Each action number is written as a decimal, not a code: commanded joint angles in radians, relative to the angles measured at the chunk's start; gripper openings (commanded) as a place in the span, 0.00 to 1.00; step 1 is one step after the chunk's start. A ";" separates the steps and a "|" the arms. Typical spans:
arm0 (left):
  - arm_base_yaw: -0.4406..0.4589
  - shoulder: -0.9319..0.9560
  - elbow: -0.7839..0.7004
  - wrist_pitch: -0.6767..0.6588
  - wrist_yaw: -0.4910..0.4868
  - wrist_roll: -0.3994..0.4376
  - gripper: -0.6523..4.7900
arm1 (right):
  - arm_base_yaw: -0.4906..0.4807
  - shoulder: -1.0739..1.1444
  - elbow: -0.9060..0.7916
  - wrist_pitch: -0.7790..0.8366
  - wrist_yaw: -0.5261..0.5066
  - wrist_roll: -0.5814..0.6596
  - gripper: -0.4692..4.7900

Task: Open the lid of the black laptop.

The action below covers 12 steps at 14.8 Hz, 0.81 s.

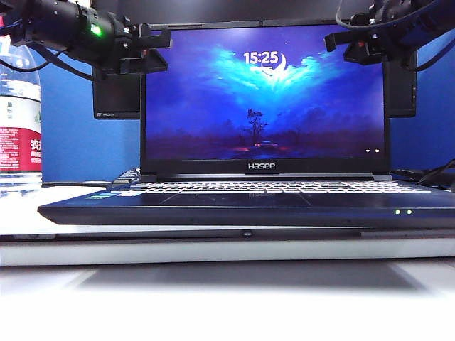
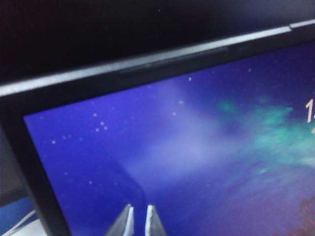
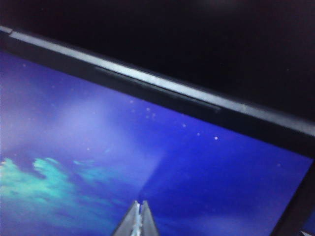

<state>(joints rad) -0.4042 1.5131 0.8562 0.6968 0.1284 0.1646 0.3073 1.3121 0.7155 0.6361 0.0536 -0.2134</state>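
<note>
While upright, the lid [image 1: 264,99] (screen lit): left gripper [image 2: 139,221] slightly apart, right gripper [image 3: 139,219] together.

Count: 1 black laptop [image 1: 242,202], 1 lid [image 1: 264,99] raised, screen lit. 2 tools: left tool [image 1: 158,48] at lid's upper left corner, right tool [image 1: 340,44] at upper right. 1 water bottle [image 1: 19,121]. 2 green LEDs [image 1: 403,212] on front edge. 1 desk [image 1: 213,249].

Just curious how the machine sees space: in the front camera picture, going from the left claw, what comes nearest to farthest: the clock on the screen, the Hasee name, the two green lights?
1. Clock, top centre of the screen, beside the left claw.
2. Hasee name, lower, under the screen.
3. Green lights, front edge, far right.
</note>
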 commanded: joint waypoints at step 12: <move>0.001 -0.228 0.009 -0.503 0.300 -0.107 0.22 | 0.006 -0.439 0.006 -0.630 -0.143 0.089 0.08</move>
<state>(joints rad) -0.4030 1.3052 0.8585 0.2302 0.3985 0.0864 0.3115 0.8986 0.7155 0.0475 -0.0837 -0.1524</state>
